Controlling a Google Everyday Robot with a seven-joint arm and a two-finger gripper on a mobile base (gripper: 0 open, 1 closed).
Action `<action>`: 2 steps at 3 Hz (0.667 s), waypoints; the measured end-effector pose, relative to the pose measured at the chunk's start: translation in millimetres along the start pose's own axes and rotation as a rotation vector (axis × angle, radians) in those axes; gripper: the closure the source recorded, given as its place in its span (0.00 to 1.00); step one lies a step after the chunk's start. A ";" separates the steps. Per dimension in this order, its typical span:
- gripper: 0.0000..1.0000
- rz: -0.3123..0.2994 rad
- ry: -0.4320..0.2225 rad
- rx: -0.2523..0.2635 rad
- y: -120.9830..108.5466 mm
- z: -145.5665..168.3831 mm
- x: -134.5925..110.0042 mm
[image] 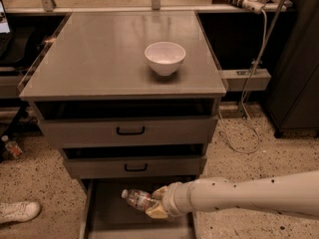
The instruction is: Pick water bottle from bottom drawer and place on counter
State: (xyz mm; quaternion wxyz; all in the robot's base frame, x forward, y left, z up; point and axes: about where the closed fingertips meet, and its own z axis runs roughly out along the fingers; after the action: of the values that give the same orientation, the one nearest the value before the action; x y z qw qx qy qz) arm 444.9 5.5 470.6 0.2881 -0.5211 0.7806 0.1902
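Note:
The water bottle (135, 198), clear with a white cap pointing left, lies tilted over the open bottom drawer (107, 215) at the frame's bottom. My gripper (155, 203) reaches in from the right on a long white arm and is shut on the bottle's right end, holding it just above the drawer floor. The counter (99, 59) is the flat grey cabinet top above, well above the gripper. The bottle's base is hidden inside the tan fingers.
A white bowl (165, 58) stands on the counter right of centre. Two shut grey drawers with black handles (130, 130) sit between counter and bottom drawer. A white shoe (17, 211) and a tiny bottle (11, 147) lie on the speckled floor at left. Cables hang at right.

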 end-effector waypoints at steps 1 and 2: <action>1.00 0.005 0.015 -0.001 5.9 -27.5 -17.4; 1.00 -0.035 -0.003 0.020 8.1 -68.5 -49.9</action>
State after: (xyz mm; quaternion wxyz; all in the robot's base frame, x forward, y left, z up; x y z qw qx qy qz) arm 434.7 2.8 555.1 0.2977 -0.5313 0.7728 0.1783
